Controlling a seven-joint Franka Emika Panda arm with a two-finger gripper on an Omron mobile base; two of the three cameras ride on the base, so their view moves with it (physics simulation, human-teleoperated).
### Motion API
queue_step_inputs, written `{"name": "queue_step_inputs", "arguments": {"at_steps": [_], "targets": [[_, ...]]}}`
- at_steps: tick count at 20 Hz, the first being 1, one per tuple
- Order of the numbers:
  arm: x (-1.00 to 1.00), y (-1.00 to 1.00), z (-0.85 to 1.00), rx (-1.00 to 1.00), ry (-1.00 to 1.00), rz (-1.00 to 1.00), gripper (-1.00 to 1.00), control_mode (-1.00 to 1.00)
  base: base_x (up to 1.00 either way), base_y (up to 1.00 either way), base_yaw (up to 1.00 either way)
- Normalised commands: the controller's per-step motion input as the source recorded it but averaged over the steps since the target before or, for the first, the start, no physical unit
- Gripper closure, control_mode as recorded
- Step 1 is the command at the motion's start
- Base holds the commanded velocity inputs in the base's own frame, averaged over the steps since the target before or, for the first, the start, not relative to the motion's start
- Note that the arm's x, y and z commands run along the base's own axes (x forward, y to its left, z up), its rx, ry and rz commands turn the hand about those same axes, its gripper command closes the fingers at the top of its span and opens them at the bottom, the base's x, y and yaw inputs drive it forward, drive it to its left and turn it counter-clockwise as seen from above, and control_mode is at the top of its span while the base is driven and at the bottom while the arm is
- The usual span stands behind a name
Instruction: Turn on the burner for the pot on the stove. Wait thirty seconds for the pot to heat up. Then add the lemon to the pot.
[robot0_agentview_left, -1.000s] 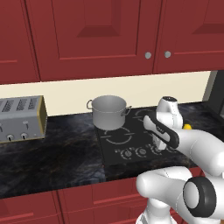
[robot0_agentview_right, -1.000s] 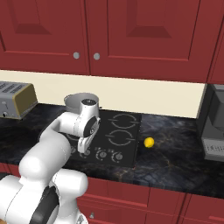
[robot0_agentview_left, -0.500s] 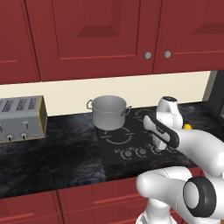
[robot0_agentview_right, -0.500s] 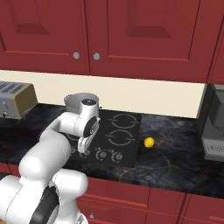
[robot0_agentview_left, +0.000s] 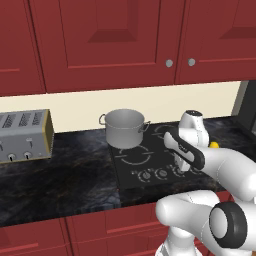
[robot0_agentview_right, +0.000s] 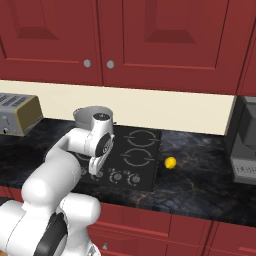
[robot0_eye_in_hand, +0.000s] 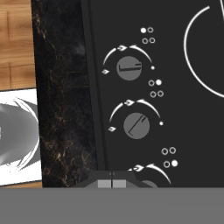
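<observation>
End effector (robot0_eye_in_hand: 111, 183) closed, empty, above stove (robot0_agentview_left: 150, 157) knobs; pot (robot0_agentview_left: 125, 128) on burner; lemon (robot0_agentview_right: 170, 162) not added, on worktop (robot0_agentview_right: 200, 175).

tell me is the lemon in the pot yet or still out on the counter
Still out. The lemon lies on the dark counter to the right of the stove, well apart from the pot standing on the back burner.

A home kitchen: red cabinets (robot0_agentview_left: 115, 40), dark stone counter (robot0_agentview_left: 60, 185), black stove (robot0_agentview_right: 137, 155), toaster (robot0_agentview_left: 22, 135).

Steel pot (robot0_agentview_left: 125, 128) upright on black stove (robot0_agentview_right: 145, 152)'s rear burner; lemon (robot0_agentview_right: 170, 162) beside stove.
</observation>
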Motion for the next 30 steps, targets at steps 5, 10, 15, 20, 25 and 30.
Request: {"name": "queue_step_inputs", "arguments": {"at_steps": [5, 10, 15, 20, 25, 30], "targets": [[0.00, 0.00, 0.00, 0.00, 0.00, 0.00, 1.00, -1.00, 0.00, 0.00, 0.00], [0.00, 0.00, 0.00, 0.00, 0.00, 0.00, 1.00, -1.00, 0.00, 0.00, 0.00], [0.00, 0.00, 0.00, 0.00, 0.00, 0.00, 1.00, -1.00, 0.00, 0.00, 0.00], [0.00, 0.00, 0.00, 0.00, 0.00, 0.00, 1.00, -1.00, 0.00, 0.00, 0.00], [0.00, 0.00, 0.00, 0.00, 0.00, 0.00, 1.00, -1.00, 0.00, 0.00, 0.00], [0.00, 0.00, 0.00, 0.00, 0.00, 0.00, 1.00, -1.00, 0.00, 0.00, 0.00]]}}
